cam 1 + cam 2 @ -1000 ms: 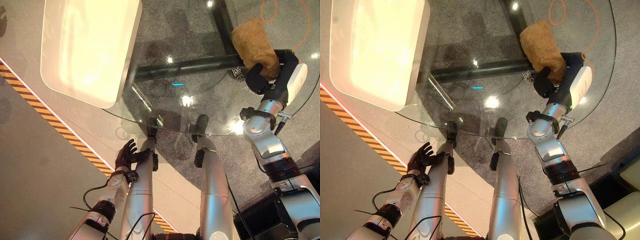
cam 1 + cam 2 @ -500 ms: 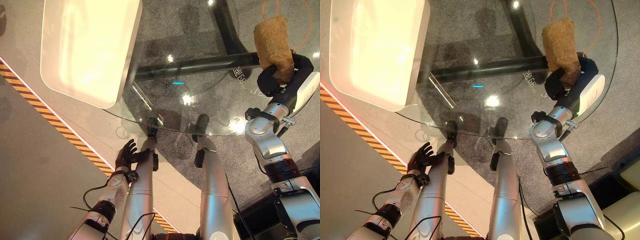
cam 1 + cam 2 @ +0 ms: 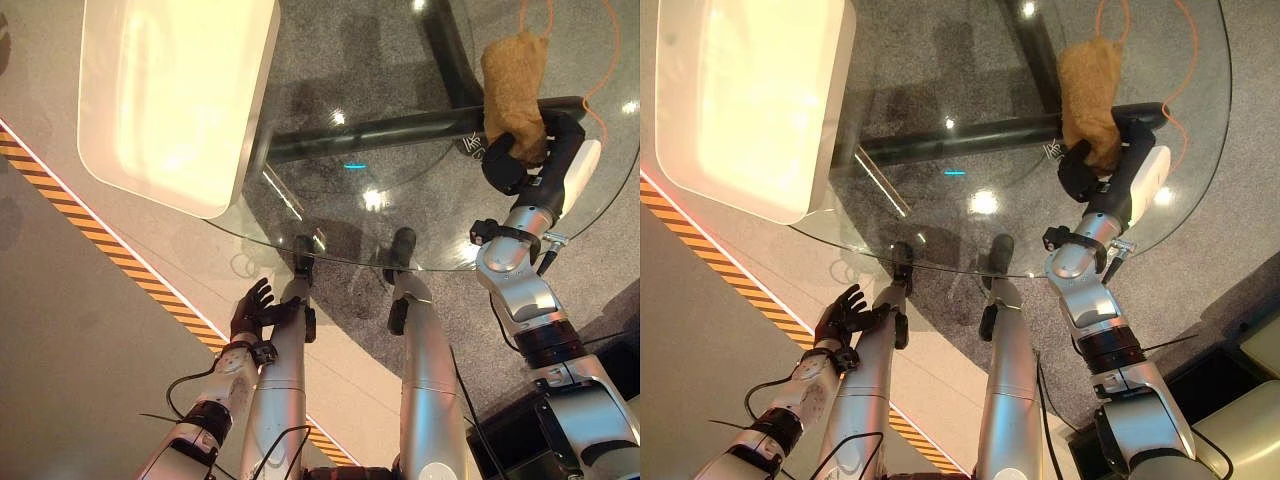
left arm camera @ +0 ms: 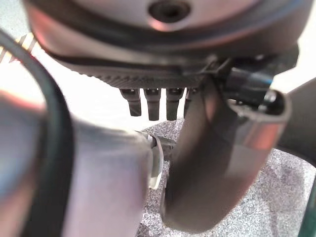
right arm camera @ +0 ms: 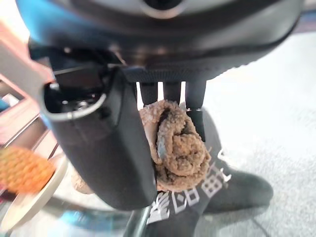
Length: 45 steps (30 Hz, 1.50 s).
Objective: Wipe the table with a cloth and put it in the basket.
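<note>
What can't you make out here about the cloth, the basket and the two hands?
- Cloth: in the head views the right hand covers its lower end; in the right wrist view the thumb hides one side of the bunched cloth.
- Basket: glare washes out its inside, and the head views' top edge cuts off its far end.
- Glass table: whether the cloth touches it is unclear.
- Left hand: fingers blurred in its wrist view.

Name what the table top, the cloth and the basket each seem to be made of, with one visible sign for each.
Table top: clear glass, glossy; the floor and its dark frame show through it, and lamps glint on it.
Cloth: brown, nubbly terry-like fabric, matte; it bunches softly in the right hand.
Basket: probably smooth white plastic; rounded corners, even sheen.
</note>
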Motion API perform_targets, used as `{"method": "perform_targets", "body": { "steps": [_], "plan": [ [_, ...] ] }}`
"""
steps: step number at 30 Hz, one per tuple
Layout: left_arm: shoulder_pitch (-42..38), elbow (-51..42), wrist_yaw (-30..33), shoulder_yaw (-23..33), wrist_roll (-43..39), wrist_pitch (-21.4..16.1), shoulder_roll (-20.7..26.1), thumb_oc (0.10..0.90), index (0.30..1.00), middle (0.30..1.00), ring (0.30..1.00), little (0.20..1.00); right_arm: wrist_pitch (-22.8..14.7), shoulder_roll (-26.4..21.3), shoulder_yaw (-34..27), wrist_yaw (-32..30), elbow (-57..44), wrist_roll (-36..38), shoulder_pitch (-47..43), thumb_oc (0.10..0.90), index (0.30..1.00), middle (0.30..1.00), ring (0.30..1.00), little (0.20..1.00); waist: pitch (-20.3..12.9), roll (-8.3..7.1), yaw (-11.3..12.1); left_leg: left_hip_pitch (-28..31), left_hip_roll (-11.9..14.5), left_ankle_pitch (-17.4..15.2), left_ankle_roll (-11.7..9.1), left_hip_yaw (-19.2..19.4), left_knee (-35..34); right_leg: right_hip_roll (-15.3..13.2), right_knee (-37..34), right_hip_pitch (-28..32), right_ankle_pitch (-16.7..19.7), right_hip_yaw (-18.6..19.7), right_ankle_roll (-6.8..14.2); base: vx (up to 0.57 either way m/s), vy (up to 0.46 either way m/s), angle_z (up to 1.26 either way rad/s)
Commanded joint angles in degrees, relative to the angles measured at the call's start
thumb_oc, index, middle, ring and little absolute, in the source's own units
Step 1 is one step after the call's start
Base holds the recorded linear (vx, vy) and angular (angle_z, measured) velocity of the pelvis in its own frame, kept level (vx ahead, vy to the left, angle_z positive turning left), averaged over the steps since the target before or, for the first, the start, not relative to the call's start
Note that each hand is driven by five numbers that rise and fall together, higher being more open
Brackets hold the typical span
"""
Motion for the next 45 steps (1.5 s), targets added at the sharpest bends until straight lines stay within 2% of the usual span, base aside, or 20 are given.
{"method": "perform_targets", "body": {
  "steps": [1, 2, 3, 4, 5, 6, 7, 10, 11, 12, 19, 23, 32, 35, 45],
  "plan": [
    [7.39, -0.49, 0.78, 0.37, -0.02, 0.31, -3.11, 0.800, 0.900, 0.900, 0.900, 0.900, -2.75, -3.00, 3.15, 6.66, -10.44, -5.35, 1.04, 0.100, 0.300, 0.300, 0.300, 0.200, -1.28, 2.04, -0.46, -0.83, -3.40, -1.90, 3.73, 6.46, 1.54, 4.88, -5.98, 0.81, 4.59, -0.47, 1.08, 0.05, -0.001, 0.00],
    [8.68, -0.40, 0.57, 0.11, 0.32, 0.25, -3.18, 0.800, 0.900, 0.900, 0.900, 0.900, -2.52, -2.30, 4.78, 8.95, -10.67, -6.22, 2.27, 0.100, 0.300, 0.300, 0.300, 0.200, -1.28, 2.19, -0.07, 1.10, -3.15, -3.82, 3.45, 6.03, 2.12, 5.13, -5.07, 2.53, 2.73, -0.39, 1.40, 0.05, 0.000, 0.00],
    [8.75, -0.33, 0.49, 0.10, 0.42, 0.14, -3.21, 0.800, 0.900, 0.900, 0.900, 0.900, -2.29, -2.14, 5.30, 10.10, -10.79, -6.48, 2.25, 0.100, 0.300, 0.300, 0.300, 0.200, -1.28, 2.19, -0.03, 1.13, -3.19, -3.81, 3.44, 6.02, 2.10, 5.12, -5.05, 2.56, 2.69, -0.45, 1.38, 0.05, 0.000, 0.01],
    [8.74, -0.17, 0.40, 0.04, 0.47, -0.03, -3.27, 0.800, 0.900, 0.900, 0.900, 0.900, -2.23, -1.95, 6.20, 11.82, -10.81, -7.06, 2.12, 0.100, 0.300, 0.300, 0.300, 0.200, -1.28, 2.21, 0.04, 1.16, -3.22, -3.77, 3.39, 6.03, 2.06, 5.08, -5.02, 2.59, 2.61, -0.52, 1.35, -0.05, -0.004, 0.01],
    [7.55, -0.13, 0.38, 0.38, 0.54, -0.14, -3.25, 0.800, 0.900, 0.900, 0.900, 0.900, -2.39, -2.00, 6.57, 12.87, -10.85, -7.48, 0.98, 0.100, 0.300, 0.300, 0.300, 0.200, -1.28, 2.08, -0.14, -0.86, -3.44, -1.85, 3.66, 6.43, 1.58, 4.73, -5.80, 0.79, 4.40, -0.80, 0.95, -0.05, -0.005, -0.01],
    [7.48, 0.00, 0.32, 0.41, 0.66, -0.24, -3.29, 0.800, 0.900, 0.900, 0.900, 0.900, -2.52, -1.88, 7.04, 13.86, -10.81, -7.79, 0.88, 0.100, 0.300, 0.300, 0.300, 0.200, -1.28, 2.07, -0.09, -0.86, -3.46, -1.83, 3.66, 6.42, 1.53, 4.70, -5.84, 0.78, 4.41, -0.86, 0.94, 0.00, -0.006, -0.03],
    [8.51, 0.31, -0.11, 0.20, 0.98, -0.32, -3.29, 0.800, 0.900, 0.900, 0.900, 0.900, -2.68, -1.70, 8.77, 16.39, -10.99, -8.41, 1.50, 0.100, 0.300, 0.300, 0.300, 0.200, -1.28, 2.23, 0.29, 1.15, -3.23, -3.66, 3.33, 6.04, 1.98, 4.89, -5.04, 2.59, 2.58, -0.78, 1.31, 0.05, -0.005, -0.03],
    [8.47, 0.21, -0.41, 0.26, 1.13, -0.08, -2.94, 0.800, 0.900, 0.900, 0.900, 0.900, -2.73, -2.11, 10.99, 20.38, -12.15, -9.07, 0.71, 0.100, 0.300, 0.300, 0.300, 0.200, -1.28, 2.27, 0.55, 1.08, -3.15, -3.66, 3.29, 6.08, 2.13, 4.71, -4.77, 2.54, 2.41, -0.98, 1.33, 0.02, -0.002, -0.01],
    [8.35, 0.31, -0.52, 0.26, 1.19, 0.05, -2.83, 0.800, 0.900, 0.900, 0.900, 0.900, -2.85, -2.26, 11.78, 21.95, -12.48, -9.23, 0.34, 0.100, 0.300, 0.300, 0.300, 0.200, -1.28, 2.26, 0.63, 1.09, -3.17, -3.63, 3.29, 6.04, 2.12, 4.66, -4.79, 2.55, 2.42, -1.06, 1.35, -0.05, -0.009, -0.02],
    [7.19, 0.26, -0.50, 0.61, 1.21, 0.08, -2.76, 0.800, 0.900, 0.900, 0.900, 0.900, -3.00, -2.51, 11.68, 22.43, -12.63, -9.28, -0.80, 0.100, 0.300, 0.300, 0.300, 0.200, -1.28, 2.13, 0.40, -0.91, -3.40, -1.73, 3.60, 6.41, 1.63, 4.35, -5.59, 0.75, 4.24, -1.32, 0.95, -0.05, -0.014, -0.01],
    [6.27, 0.58, -1.06, 0.17, 1.41, 0.21, -2.47, 0.800, 0.900, 0.900, 0.900, 0.900, -4.25, -2.48, 17.84, 31.34, -14.62, -9.52, -4.20, 0.100, 0.300, 0.300, 0.300, 0.200, -1.28, 2.34, 1.15, -1.15, -3.53, -1.49, 3.42, 6.26, 1.79, 3.96, -5.19, 0.52, 4.06, -1.78, 0.97, -0.01, -0.003, 0.00],
    [5.75, 0.42, -1.32, -0.13, 1.21, 0.60, -1.99, 0.800, 0.900, 0.900, 0.900, 0.900, -4.34, -2.75, 20.43, 34.29, -14.85, -8.37, -5.50, 0.100, 0.300, 0.300, 0.300, 0.200, -1.28, 2.46, 1.47, -1.11, -3.52, -1.46, 3.36, 6.20, 2.01, 3.69, -4.90, 0.51, 4.01, -1.99, 1.00, 0.00, 0.000, 0.00],
    [5.01, 0.20, -0.90, -0.83, 0.35, 0.70, -1.74, 0.800, 0.900, 0.900, 0.900, 0.900, -4.30, -2.53, 21.87, 33.11, -13.83, -4.91, -5.31, 0.100, 0.300, 0.300, 0.300, 0.200, -1.28, 2.30, 1.55, -0.79, -3.40, -1.41, 3.34, 6.23, 2.29, 3.47, -4.52, 0.72, 4.06, -2.22, 1.04, 0.00, -0.001, 0.07],
    [4.85, -0.16, -0.31, -1.02, -0.15, 0.11, -1.92, 0.800, 0.900, 0.900, 0.900, 0.900, -5.75, -2.46, 20.75, 31.78, -13.61, -2.95, -4.35, 0.100, 0.300, 0.300, 0.300, 0.200, -1.28, 2.13, 1.35, -0.31, -3.28, -1.50, 3.38, 6.26, 2.28, 3.43, -4.38, 1.08, 4.04, -2.22, 1.09, -0.01, -0.004, 0.08],
    [5.09, -1.23, -0.24, -0.83, -0.67, -0.81, -1.58, 0.800, 0.900, 0.900, 0.900, 0.900, -6.92, -2.21, 17.59, 31.79, -14.65, -3.27, -1.23, 0.100, 0.300, 0.300, 0.300, 0.200, -1.28, 1.25, 0.91, 2.39, -3.32, -1.83, 3.51, 6.10, 1.80, 3.70, -4.68, 3.75, 3.84, -2.39, 1.11, -0.01, -0.005, 0.01]
  ]
}}
